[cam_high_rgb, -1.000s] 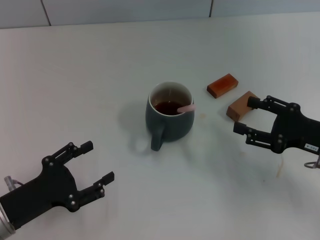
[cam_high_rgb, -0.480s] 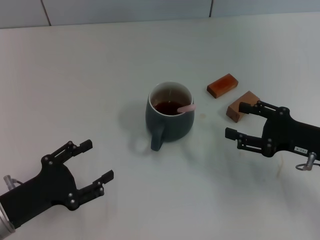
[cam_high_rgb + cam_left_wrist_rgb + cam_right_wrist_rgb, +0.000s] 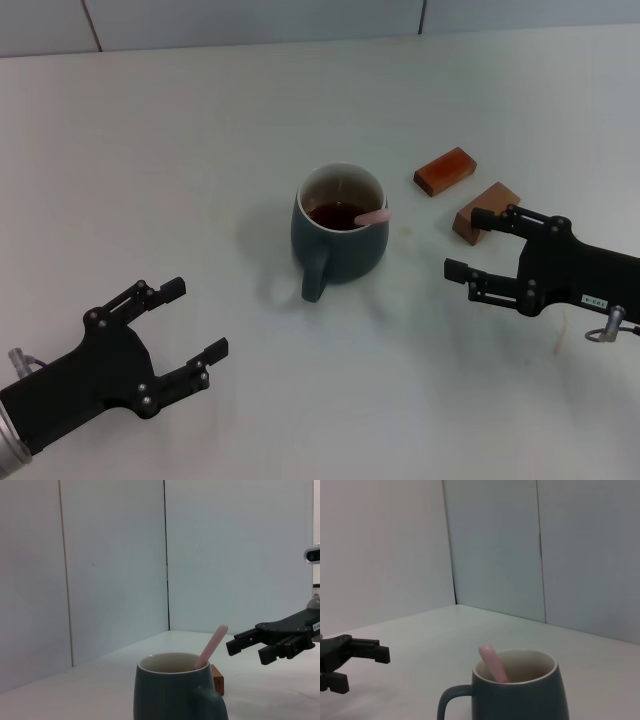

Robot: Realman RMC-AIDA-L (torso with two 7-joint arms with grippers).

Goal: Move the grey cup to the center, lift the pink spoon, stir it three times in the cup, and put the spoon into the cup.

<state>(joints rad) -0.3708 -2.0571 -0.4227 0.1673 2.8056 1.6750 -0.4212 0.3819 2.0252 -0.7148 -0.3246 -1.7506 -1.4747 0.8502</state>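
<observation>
Head view shows the pink spoon [image 3: 372,215] already in the grey cup [image 3: 338,238], handle leaning toward the nearer right gripper [image 3: 478,245]. Both it and the left gripper [image 3: 195,320] are wide open and hold nothing.

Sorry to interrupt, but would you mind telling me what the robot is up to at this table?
The slim pink-handled spoon already stands in the squat blue-grey ceramic mug of dark liquid, mid-table. Neither gripper holds anything: the right gripper hovers beside the mug, jaws open, near two brown wooden blocks, and the left gripper waits open at the near left.
</observation>
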